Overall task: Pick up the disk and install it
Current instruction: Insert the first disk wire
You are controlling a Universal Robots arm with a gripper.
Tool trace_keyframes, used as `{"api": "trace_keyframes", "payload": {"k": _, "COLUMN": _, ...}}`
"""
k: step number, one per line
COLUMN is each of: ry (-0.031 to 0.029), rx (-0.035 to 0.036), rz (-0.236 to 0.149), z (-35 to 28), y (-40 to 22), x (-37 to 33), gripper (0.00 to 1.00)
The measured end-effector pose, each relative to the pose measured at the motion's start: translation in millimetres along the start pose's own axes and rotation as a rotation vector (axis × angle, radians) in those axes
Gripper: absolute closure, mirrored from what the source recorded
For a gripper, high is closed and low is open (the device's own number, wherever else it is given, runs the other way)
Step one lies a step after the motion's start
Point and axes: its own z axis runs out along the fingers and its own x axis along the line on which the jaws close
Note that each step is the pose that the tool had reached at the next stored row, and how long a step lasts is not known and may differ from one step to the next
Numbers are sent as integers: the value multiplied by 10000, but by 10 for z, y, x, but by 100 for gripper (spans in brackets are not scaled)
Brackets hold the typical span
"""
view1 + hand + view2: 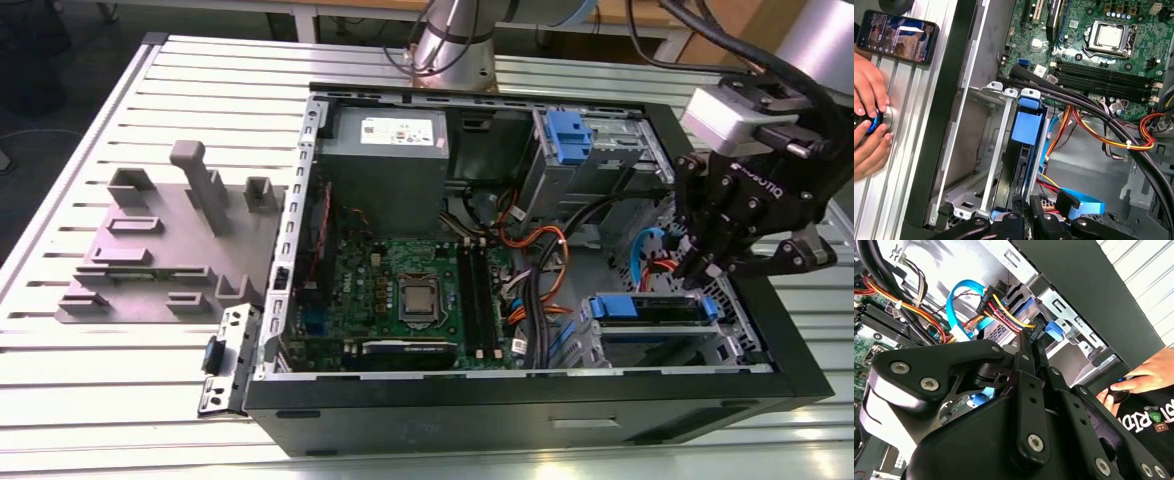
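The disk, in its bright blue carrier, sits in the lower drive cage at the exterior view's right of the open computer case. In the first wrist view the disk stands edge-on between the cage's metal rails. My gripper hangs just above the cage's rear end, fingers pressed together and pointing down. The gripper is at the disk's cable end in the first wrist view. In the second wrist view the gripper is shut, with its tips beside a power plug and coloured wires.
A grey power supply, motherboard and loose cables crowd the case. Another blue carrier sits in the upper bay. A grey fixture stands on the slatted table. A person's hand rests beside a phone.
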Motion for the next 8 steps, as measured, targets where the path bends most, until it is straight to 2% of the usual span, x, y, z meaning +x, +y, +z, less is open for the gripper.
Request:
{"api": "trace_keyframes", "payload": {"k": 4, "ry": -31, "rx": 161, "rz": 24, "z": 21, "y": 22, "x": 3, "gripper": 83}}
{"api": "trace_keyframes", "payload": {"k": 6, "ry": -21, "rx": 232, "rz": 50, "z": 30, "y": 28, "x": 1, "gripper": 83}}
{"api": "trace_keyframes", "payload": {"k": 8, "ry": 4, "rx": 364, "rz": 74, "z": 34, "y": 50, "x": -4, "gripper": 83}}
